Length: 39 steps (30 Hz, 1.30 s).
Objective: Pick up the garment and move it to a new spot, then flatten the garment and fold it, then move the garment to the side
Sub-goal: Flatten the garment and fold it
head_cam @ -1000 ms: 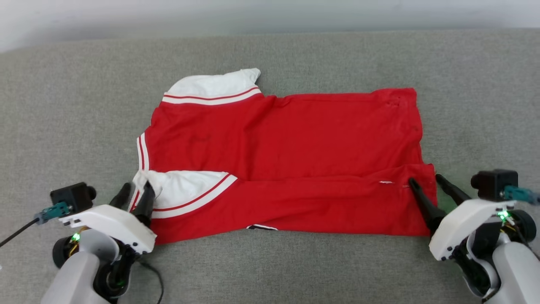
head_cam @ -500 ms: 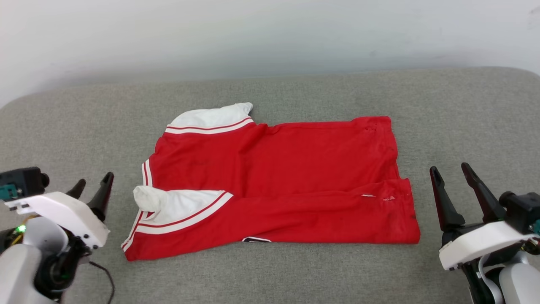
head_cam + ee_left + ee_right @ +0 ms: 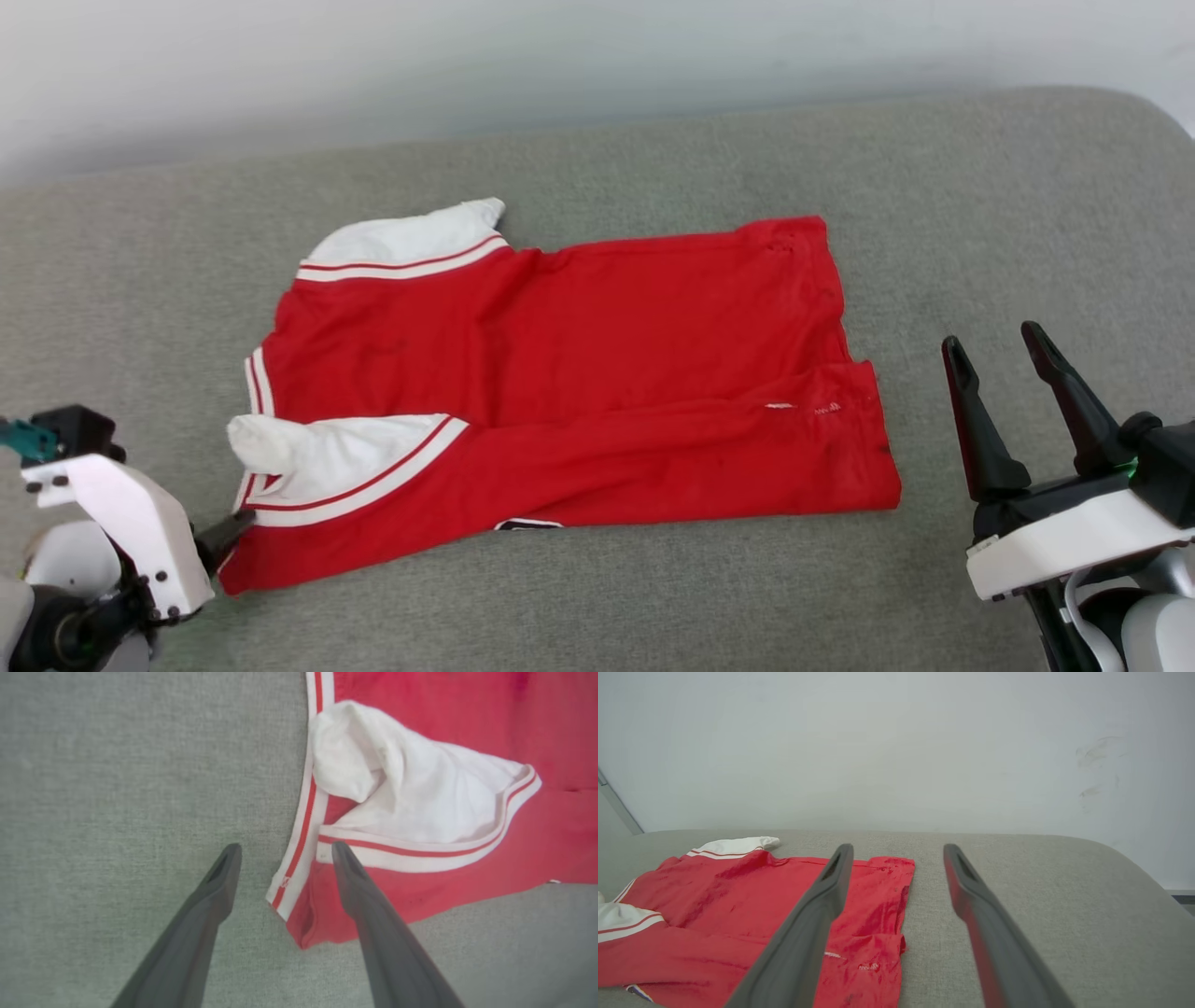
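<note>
The garment point(image 3: 579, 373), a bright red T-shirt with white striped sleeves, lies spread on the grey cushion point(image 3: 653, 597), its near long edge folded over the body. One white sleeve point(image 3: 420, 798) lies bunched on top at the near left corner. My left gripper point(image 3: 229, 532) points down at that corner. In the left wrist view the left gripper point(image 3: 285, 845) is open astride the striped hem, one finger over the red cloth and one over the cushion, holding nothing. My right gripper point(image 3: 991, 338) stands open and empty to the right of the garment point(image 3: 714, 891), raised above the cushion with the right gripper point(image 3: 898, 847) aimed at the wall.
The grey cushion point(image 3: 1017, 896) reaches well past the garment on every side, with a rounded corner at the far right. A pale wall point(image 3: 597, 56) rises behind it. A black label edge point(image 3: 527, 525) peeks out under the garment's near edge.
Both grippers came off the garment's near corners and drew outward. The left one then tipped down toward the near left corner. The head camera shifted; the garment lies the same.
</note>
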Motion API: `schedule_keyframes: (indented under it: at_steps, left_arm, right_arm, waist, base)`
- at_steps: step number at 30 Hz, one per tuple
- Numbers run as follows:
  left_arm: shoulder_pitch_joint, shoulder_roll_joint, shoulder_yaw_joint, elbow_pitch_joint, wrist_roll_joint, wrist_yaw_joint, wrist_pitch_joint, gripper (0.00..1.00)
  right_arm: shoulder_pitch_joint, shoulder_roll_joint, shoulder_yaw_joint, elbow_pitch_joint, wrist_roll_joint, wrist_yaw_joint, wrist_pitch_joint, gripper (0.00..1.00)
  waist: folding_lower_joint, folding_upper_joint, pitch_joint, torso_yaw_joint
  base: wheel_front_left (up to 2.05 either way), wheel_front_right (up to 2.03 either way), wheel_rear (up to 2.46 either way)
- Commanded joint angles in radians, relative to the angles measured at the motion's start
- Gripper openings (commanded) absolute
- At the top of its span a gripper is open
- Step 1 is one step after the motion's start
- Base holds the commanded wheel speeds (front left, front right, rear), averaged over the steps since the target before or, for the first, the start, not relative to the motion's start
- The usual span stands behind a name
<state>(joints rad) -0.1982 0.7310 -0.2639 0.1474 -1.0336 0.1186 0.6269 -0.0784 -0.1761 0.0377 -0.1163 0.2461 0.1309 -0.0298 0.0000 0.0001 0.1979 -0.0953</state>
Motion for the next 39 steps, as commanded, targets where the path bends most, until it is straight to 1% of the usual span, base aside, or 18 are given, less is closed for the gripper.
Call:
schedule_keyframes:
  at_steps: [1, 4, 7, 8, 9, 10, 12, 15, 19, 21, 25, 28, 30, 33, 38, 39]
  left_arm:
    - [0.017, -0.004, -0.005, 0.009, -0.013, 0.008, 0.017, 1.00]
    - [0.026, -0.017, -0.021, 0.034, -0.026, 0.012, 0.047, 1.00]
    - [0.037, -0.054, -0.046, 0.062, -0.051, 0.006, 0.074, 1.00]
    - [0.042, -0.066, -0.054, 0.069, -0.057, 0.004, 0.083, 0.49]
    - [0.042, -0.079, -0.057, 0.073, -0.063, 0.000, 0.082, 0.27]
    - [0.042, -0.091, -0.058, 0.077, -0.070, -0.005, 0.075, 0.00]
    - [0.041, -0.102, -0.062, 0.079, -0.063, -0.013, 0.060, 0.00]
    - [0.032, -0.098, -0.053, 0.073, -0.049, -0.022, 0.023, 0.00]
    - [0.010, -0.090, -0.038, 0.046, -0.020, -0.021, -0.031, 0.00]
    - [-0.003, -0.089, -0.029, 0.022, -0.006, -0.019, -0.057, 0.00]
    - [-0.028, -0.079, -0.017, -0.045, 0.024, -0.006, -0.095, 0.00]
    - [-0.039, -0.073, -0.014, -0.101, 0.044, 0.007, -0.111, 0.00]
    - [-0.044, -0.069, -0.016, -0.135, 0.059, 0.015, -0.118, 0.00]
    - [-0.057, -0.069, -0.022, -0.181, 0.079, 0.025, -0.124, 0.00]
    - [-0.067, -0.080, -0.034, -0.219, 0.097, 0.038, -0.132, 0.00]
    - [-0.065, -0.082, -0.036, -0.221, 0.099, 0.039, -0.135, 0.00]
  right_arm:
    - [-0.005, 0.010, 0.001, -0.010, -0.003, 0.000, 0.009, 1.00]
    - [-0.015, 0.017, 0.002, -0.015, 0.000, 0.000, 0.015, 1.00]
    - [-0.021, 0.020, -0.003, -0.010, 0.008, 0.000, 0.021, 1.00]
    - [-0.021, 0.019, -0.007, -0.009, 0.009, 0.000, 0.025, 1.00]
    - [-0.024, 0.017, -0.011, -0.009, 0.014, 0.000, 0.025, 1.00]
    - [-0.023, 0.017, -0.019, -0.005, 0.021, 0.000, 0.034, 1.00]
    - [-0.025, 0.008, -0.035, -0.003, 0.036, 0.000, 0.054, 1.00]
    - [-0.026, -0.015, -0.054, 0.008, 0.075, 0.000, 0.100, 1.00]
    - [-0.042, -0.064, -0.067, 0.039, 0.155, 0.000, 0.211, 1.00]
    - [-0.058, -0.096, -0.066, 0.063, 0.194, 0.000, 0.295, 1.00]
    - [-0.087, -0.155, -0.045, 0.108, 0.258, 0.000, 0.505, 1.00]
    - [-0.113, -0.180, -0.025, 0.122, 0.295, 0.000, 0.662, 1.00]
    - [-0.126, -0.181, -0.014, 0.133, 0.309, 0.000, 0.749, 1.00]
    - [-0.151, -0.166, 0.011, 0.154, 0.319, 0.000, 0.836, 1.00]
    - [-0.171, -0.131, 0.057, 0.242, 0.327, 0.000, 0.910, 1.00]
    - [-0.171, -0.122, 0.065, 0.260, 0.327, 0.000, 0.919, 0.66]
  waist:
    - [0.0000, -0.0001, 0.032, -0.023]
    - [0.0000, -0.0001, 0.055, -0.034]
    - [0.0000, -0.0001, 0.070, -0.041]
    - [0.0000, -0.0001, 0.073, -0.041]
    - [0.0000, -0.0001, 0.075, -0.042]
    - [0.0000, -0.0001, 0.076, -0.041]
    - [0.0000, -0.0001, 0.072, -0.035]
    - [0.0000, -0.0001, 0.061, -0.020]
    - [0.0000, -0.0001, 0.050, 0.006]
    - [0.0000, -0.0001, 0.047, 0.021]
    - [0.0000, -0.0001, 0.055, 0.055]
    - [0.0000, -0.0001, 0.071, 0.079]
    - [0.0000, -0.0001, 0.081, 0.093]
    - [0.0000, -0.0001, 0.104, 0.111]
    - [0.0000, -0.0001, 0.127, 0.129]
    - [0.0000, -0.0001, 0.129, 0.131]
  base:
    - [0.00, 0.00, 0.00]
    - [0.00, 0.00, 0.00]
    - [0.00, 0.00, 0.00]
    - [0.00, 0.00, 0.00]
    - [0.00, 0.00, 0.00]
    - [0.00, 0.00, 0.00]
    - [0.00, 0.00, 0.00]
    - [0.00, 0.00, 0.00]
    - [0.00, 0.00, 0.00]
    - [0.00, 0.00, 0.00]
    - [0.00, 0.00, 0.00]
    - [0.00, 0.00, 0.00]
    - [0.00, 0.00, 0.00]
    - [0.00, 0.00, 0.00]
    - [0.00, 0.00, 0.00]
    - [0.00, 0.00, 0.00]
